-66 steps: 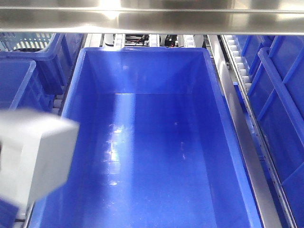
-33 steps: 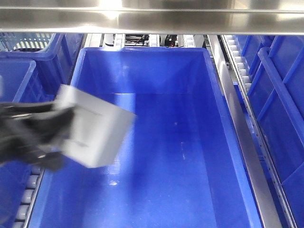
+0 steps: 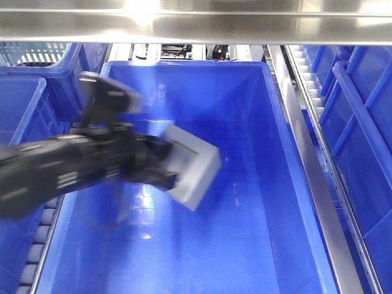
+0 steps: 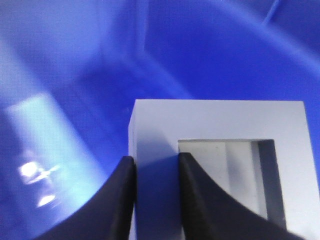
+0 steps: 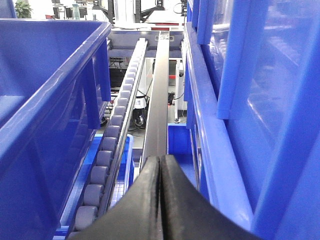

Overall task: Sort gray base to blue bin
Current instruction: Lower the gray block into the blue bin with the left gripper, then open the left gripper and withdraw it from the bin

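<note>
Front-facing camera shows the left gripper [image 3: 166, 164] carrying the gray base [image 3: 193, 173] tilted inside the blue bin [image 3: 278, 122], above its floor. Left wrist view adds what that blurred shot lacks: the two fingers [image 4: 115, 195] pinch the wall between the block's outer face and its square recess. It looks stiff, matte and probably light, so that thin wall is a sound hold. Right wrist view shows only the right gripper [image 5: 160, 200] pressed closed on nothing, beside a roller track [image 5: 117, 135].

gray base [image 3: 195, 173]: matte (likely plastic) | blue bin [image 3: 278, 122]: glossy smooth plastic | rail [image 3: 196, 27]: shiny metal
</note>
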Robot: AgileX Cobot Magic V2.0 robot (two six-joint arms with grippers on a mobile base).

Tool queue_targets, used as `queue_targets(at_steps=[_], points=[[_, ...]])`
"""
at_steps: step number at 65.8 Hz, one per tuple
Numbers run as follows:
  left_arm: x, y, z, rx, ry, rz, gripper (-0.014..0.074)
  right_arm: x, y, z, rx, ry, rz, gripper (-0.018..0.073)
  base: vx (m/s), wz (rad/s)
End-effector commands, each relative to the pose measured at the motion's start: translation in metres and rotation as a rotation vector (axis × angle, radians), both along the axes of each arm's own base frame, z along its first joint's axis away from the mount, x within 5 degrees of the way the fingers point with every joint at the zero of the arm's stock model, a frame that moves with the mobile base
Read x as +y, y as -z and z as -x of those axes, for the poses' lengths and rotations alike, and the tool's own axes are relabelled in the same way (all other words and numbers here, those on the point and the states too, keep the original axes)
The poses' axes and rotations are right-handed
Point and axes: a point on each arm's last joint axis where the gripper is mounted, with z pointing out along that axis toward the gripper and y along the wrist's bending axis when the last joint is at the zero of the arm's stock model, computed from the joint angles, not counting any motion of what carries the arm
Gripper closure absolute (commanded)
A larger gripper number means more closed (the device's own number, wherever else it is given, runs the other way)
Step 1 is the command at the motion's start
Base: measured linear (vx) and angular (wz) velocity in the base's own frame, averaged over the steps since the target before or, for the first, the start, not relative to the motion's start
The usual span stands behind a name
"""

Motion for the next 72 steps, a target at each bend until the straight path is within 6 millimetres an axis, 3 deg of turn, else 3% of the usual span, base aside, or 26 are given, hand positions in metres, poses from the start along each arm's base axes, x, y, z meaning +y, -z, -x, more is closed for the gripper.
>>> queue_targets(at_steps=[1,21,33,58,72], points=[[-0.011,-0.02,-0.013,-0.098,-0.011,0.087,0.0546,0.0,-0.002,0.0,-0.071,-0.002,0.011,0.0568,0.0,0.0],[-0.027,0.026,-0.034,0.001,-0.019,0.023,0.0521,0.0,-0.002,0.0,-0.071,-0.002,0.011,0.0568,0.0,0.0],[-0.03,0.041,-0.038,0.038,-0.02,-0.003,0.0472,0.0,-0.002,0.0,-0.071,-0.002,0.011,0.0568,0.0,0.0],[-0.029,0.039,-0.036,0.053,-0.017,-0.011,0.0148,0.0,-0.002,0.0,-0.071,-0.002,0.011,0.0568,0.0,0.0],[-0.022,0.019,-0.024,0.062,-0.008,-0.009,0.0111,0.0,-0.002,0.0,-0.071,-0.002,0.011,0.0568,0.0,0.0]])
